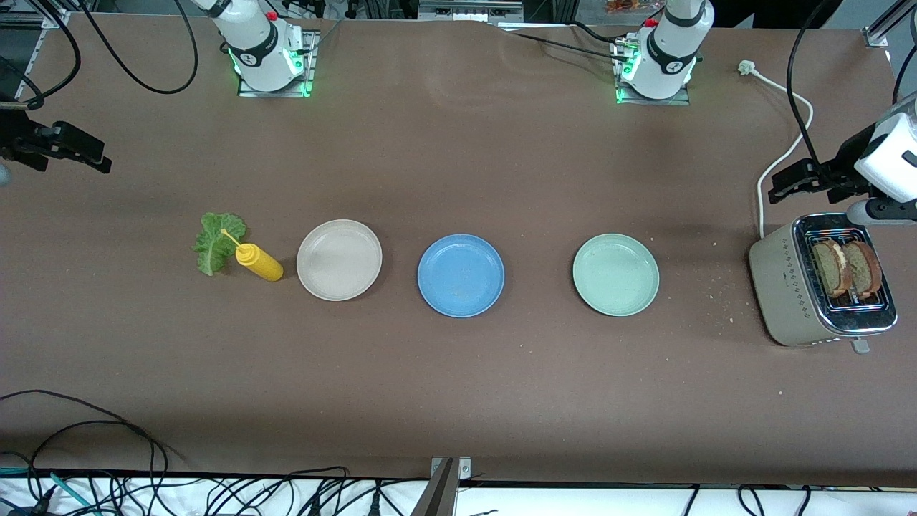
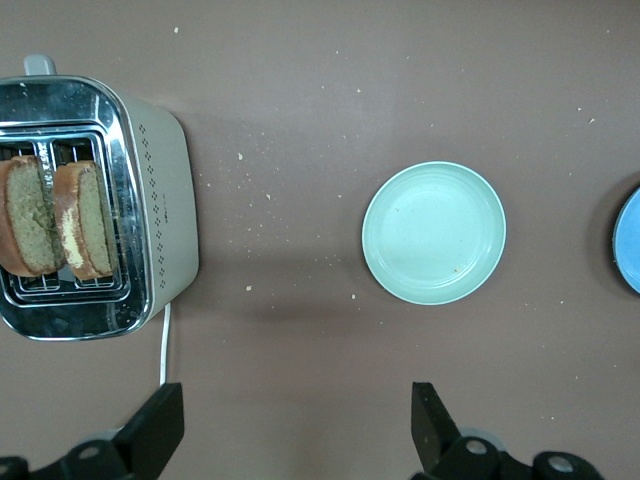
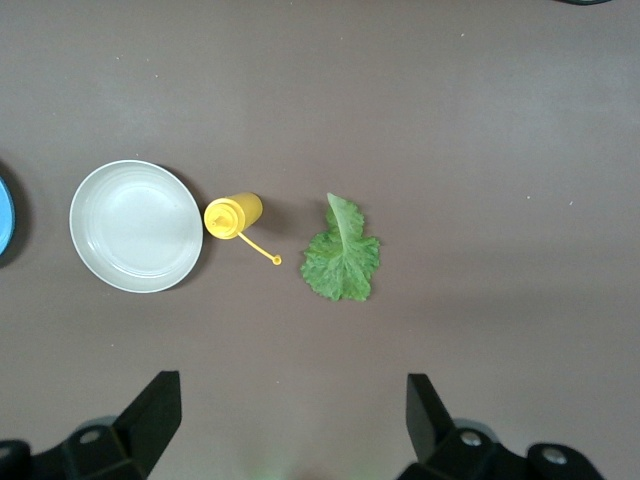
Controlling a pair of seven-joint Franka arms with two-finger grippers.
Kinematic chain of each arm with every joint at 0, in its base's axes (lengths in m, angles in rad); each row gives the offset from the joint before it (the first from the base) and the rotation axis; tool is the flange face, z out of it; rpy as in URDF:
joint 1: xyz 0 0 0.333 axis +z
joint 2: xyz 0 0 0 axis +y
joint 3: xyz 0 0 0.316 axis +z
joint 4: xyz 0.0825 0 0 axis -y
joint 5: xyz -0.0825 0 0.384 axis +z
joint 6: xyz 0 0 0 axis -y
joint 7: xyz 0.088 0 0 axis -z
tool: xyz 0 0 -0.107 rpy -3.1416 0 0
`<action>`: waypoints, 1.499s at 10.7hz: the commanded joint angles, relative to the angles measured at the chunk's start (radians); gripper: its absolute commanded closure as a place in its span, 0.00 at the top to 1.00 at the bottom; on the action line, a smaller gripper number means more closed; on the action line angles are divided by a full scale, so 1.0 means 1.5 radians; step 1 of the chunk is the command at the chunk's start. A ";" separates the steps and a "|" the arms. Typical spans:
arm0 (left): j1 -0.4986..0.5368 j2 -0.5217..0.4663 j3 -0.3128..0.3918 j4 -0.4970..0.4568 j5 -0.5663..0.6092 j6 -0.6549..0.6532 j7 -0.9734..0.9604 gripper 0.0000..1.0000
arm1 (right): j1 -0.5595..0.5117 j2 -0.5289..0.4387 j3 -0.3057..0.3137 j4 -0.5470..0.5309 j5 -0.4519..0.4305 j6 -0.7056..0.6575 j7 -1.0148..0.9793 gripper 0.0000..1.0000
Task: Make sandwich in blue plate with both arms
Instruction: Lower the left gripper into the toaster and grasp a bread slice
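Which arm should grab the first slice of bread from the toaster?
The left arm, probably. Its open left gripper hangs near the toaster holding both bread slices, at its end of the table. The open right gripper hangs over the lettuce leaf, past the blue plate.

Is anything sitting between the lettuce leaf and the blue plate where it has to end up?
Yes. The yellow squeeze bottle lies right beside the lettuce leaf, and the beige plate lies between that bottle and the blue plate. Both are low, so a lifted carry would likely pass over them.
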 commanded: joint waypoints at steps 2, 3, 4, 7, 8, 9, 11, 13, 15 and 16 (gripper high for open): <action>0.001 -0.010 -0.001 0.004 0.006 -0.013 0.014 1.00 | -0.001 0.003 0.000 0.013 -0.005 -0.011 0.002 1.00; 0.001 -0.010 -0.001 0.004 0.006 -0.013 0.013 1.00 | -0.001 0.003 0.001 0.013 -0.005 -0.011 0.002 1.00; 0.001 -0.010 -0.001 0.004 0.006 -0.012 0.013 1.00 | -0.001 0.003 0.001 0.013 -0.005 -0.011 0.002 1.00; 0.003 -0.009 0.004 0.004 0.014 -0.009 0.014 1.00 | -0.001 0.003 0.001 0.013 -0.005 -0.011 0.002 1.00; 0.015 -0.005 0.007 0.004 0.014 -0.008 0.014 1.00 | -0.001 0.003 0.001 0.013 -0.005 -0.011 0.002 1.00; 0.030 -0.004 0.007 0.004 0.009 0.002 0.014 1.00 | -0.001 0.003 0.001 0.013 -0.005 -0.011 0.002 1.00; 0.036 0.014 0.007 0.003 0.013 0.025 0.014 1.00 | 0.000 0.003 0.002 0.013 -0.005 -0.011 0.002 1.00; 0.059 0.044 0.007 0.002 0.016 0.061 0.015 1.00 | 0.000 0.003 0.002 0.013 -0.005 -0.011 0.002 1.00; 0.086 0.081 0.007 0.003 0.018 0.103 0.025 1.00 | 0.000 0.003 0.002 0.013 -0.005 -0.011 0.002 1.00; 0.096 0.101 0.007 0.003 0.031 0.121 0.050 1.00 | 0.000 0.003 0.002 0.013 -0.005 -0.011 0.002 1.00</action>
